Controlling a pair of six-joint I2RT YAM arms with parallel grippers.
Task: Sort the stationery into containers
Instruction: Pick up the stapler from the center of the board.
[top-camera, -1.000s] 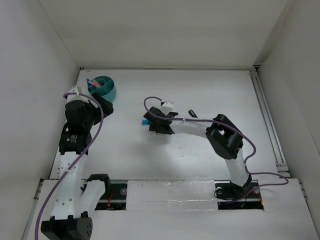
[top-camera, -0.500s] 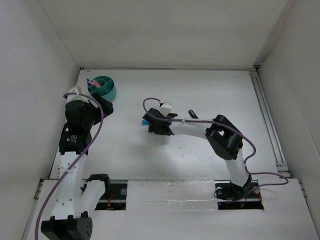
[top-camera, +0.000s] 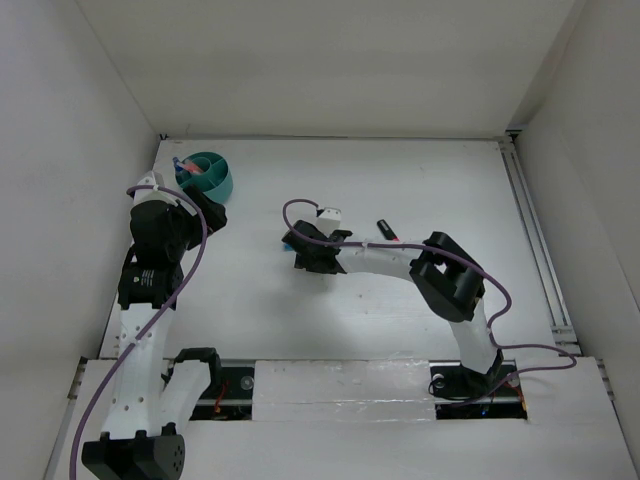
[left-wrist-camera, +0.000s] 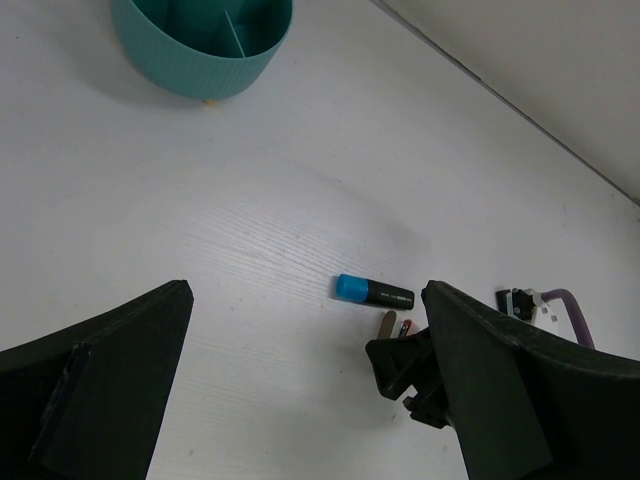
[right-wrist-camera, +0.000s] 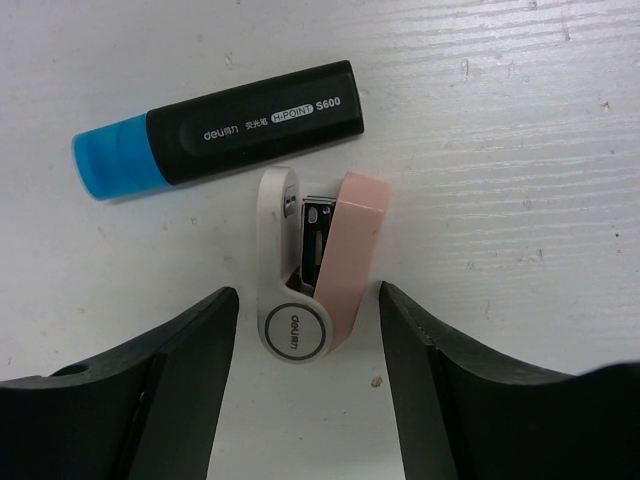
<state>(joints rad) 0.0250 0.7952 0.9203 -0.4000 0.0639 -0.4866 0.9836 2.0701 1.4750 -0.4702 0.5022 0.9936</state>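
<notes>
Right claw (right-wrist-camera: 305, 295): apart, straddling pink-white mini stapler on worktop (right-wrist-camera: 500, 150), seemingly lined up to grip. Blue-ended marker (right-wrist-camera: 250, 125) just beside. Left claw (left-wrist-camera: 305, 290): apart, empty, facing teal tub (left-wrist-camera: 200, 60).

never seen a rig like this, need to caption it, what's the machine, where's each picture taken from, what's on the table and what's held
Two robot arms are bolted to a white table, each ending in a two-finger gripper. One picture looks down from above and behind them; the other two come from wrist cameras, so the dark shapes at the bottom are fingers. On the table: a divided teal tub, a black marker with a blue cap, a pink-and-white gadget beside it, another dark marker. The right gripper is open astride the gadget; the left gripper is open. Nothing is held.
</notes>
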